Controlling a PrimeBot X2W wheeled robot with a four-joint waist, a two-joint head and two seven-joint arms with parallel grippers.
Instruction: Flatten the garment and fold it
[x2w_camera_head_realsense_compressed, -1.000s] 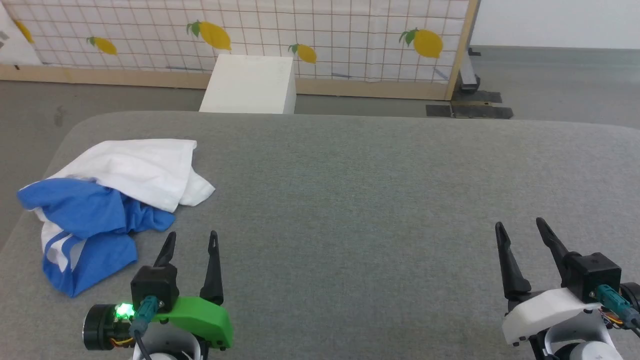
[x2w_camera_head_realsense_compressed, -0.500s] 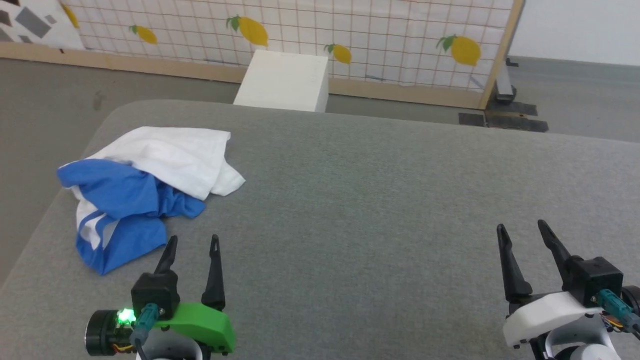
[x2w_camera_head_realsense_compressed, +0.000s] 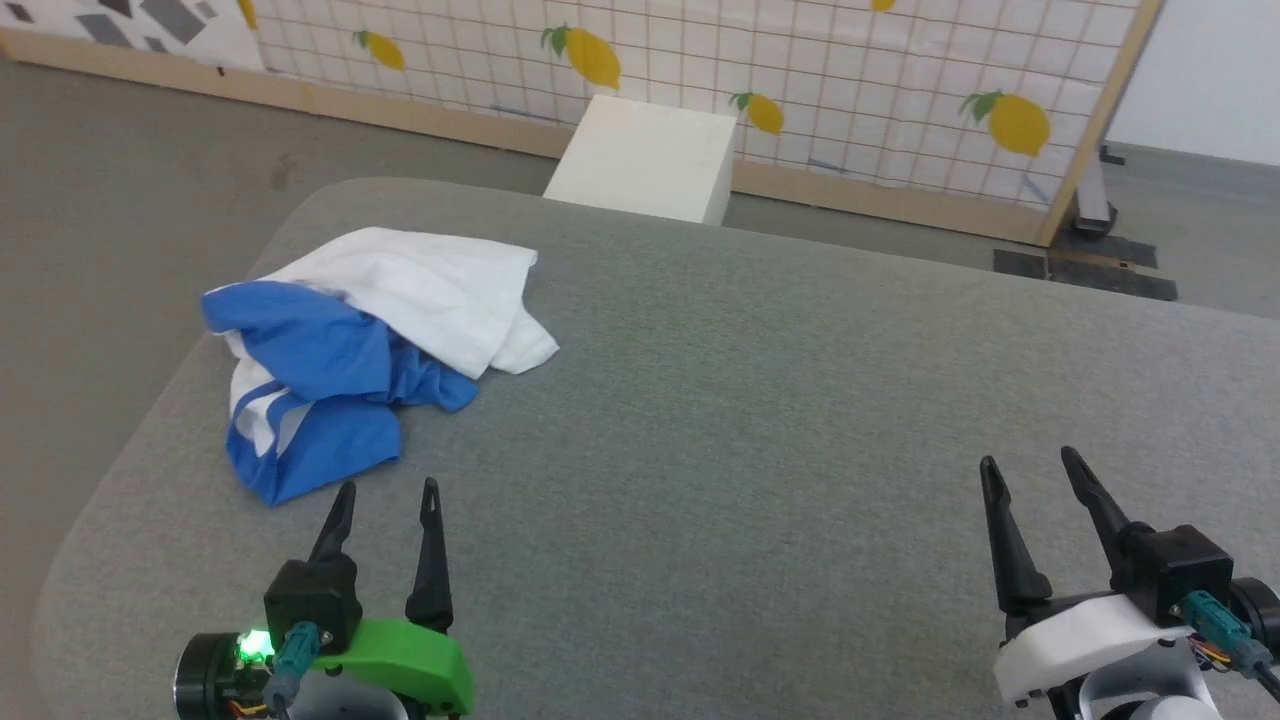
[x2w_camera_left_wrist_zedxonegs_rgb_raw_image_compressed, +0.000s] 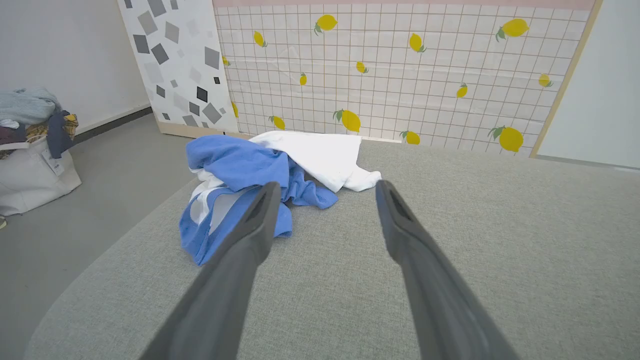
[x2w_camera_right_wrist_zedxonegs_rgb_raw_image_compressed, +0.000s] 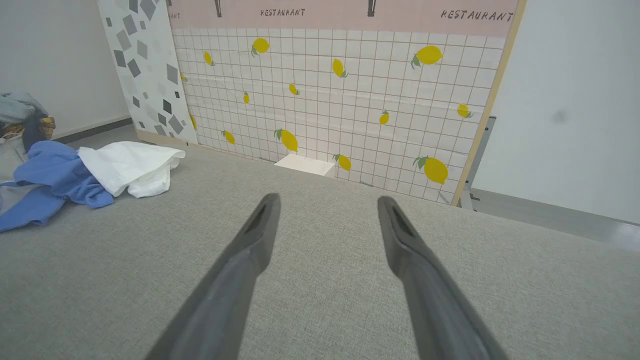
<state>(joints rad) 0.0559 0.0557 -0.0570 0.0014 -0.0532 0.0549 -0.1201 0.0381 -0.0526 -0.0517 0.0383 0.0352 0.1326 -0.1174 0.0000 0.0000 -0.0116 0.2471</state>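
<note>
The garment (x2w_camera_head_realsense_compressed: 370, 340) lies crumpled in a heap at the far left of the grey padded table (x2w_camera_head_realsense_compressed: 760, 400), white cloth on top and bright blue sleeves bunched at the near side. My left gripper (x2w_camera_head_realsense_compressed: 388, 488) hovers open just in front of it, nothing between its fingers. In the left wrist view the garment (x2w_camera_left_wrist_zedxonegs_rgb_raw_image_compressed: 270, 175) sits right beyond the left gripper (x2w_camera_left_wrist_zedxonegs_rgb_raw_image_compressed: 325, 186). My right gripper (x2w_camera_head_realsense_compressed: 1030, 462) stands open over bare table at the near right, far from the cloth. From the right wrist, the garment (x2w_camera_right_wrist_zedxonegs_rgb_raw_image_compressed: 85, 172) shows at the left, well away from the right gripper (x2w_camera_right_wrist_zedxonegs_rgb_raw_image_compressed: 326, 200).
A white box (x2w_camera_head_realsense_compressed: 645, 160) stands on the floor behind the table, before a lemon-patterned panel (x2w_camera_head_realsense_compressed: 800, 70). The table's left edge (x2w_camera_head_realsense_compressed: 150, 400) curves down close to the garment. A white bag with clothes (x2w_camera_left_wrist_zedxonegs_rgb_raw_image_compressed: 30, 150) sits on the floor to the left.
The head camera has turned left, so the whole scene shifted right in view. Garment has not visibly moved on the table, but both grippers have shifted a little.
</note>
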